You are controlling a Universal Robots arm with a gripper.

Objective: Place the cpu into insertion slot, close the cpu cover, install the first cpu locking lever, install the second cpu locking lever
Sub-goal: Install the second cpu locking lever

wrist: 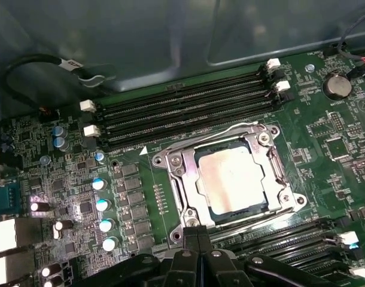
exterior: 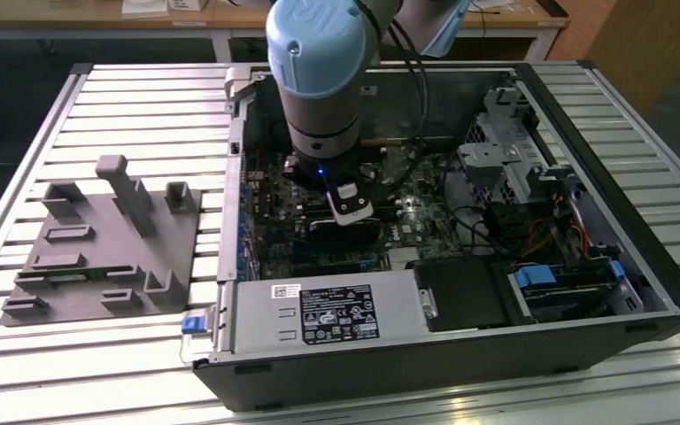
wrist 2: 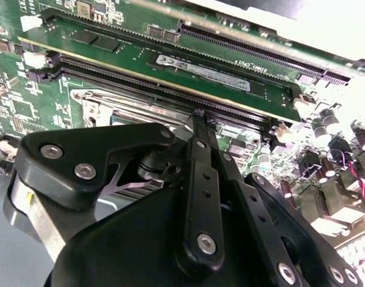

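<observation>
Workbench in a lab corner

A ribbed aluminium table [exterior: 104, 106] fills the space, glare washing its near edge. Behind it stands a wooden desk [exterior: 198, 19] on white legs, dark floor [exterior: 10, 62] beneath, a wooden panel [exterior: 647, 44] alongside.

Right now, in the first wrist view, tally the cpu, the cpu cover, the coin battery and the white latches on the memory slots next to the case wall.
cpu: 1
cpu cover: 1
coin battery: 1
white latches: 4
Total: 7
</observation>
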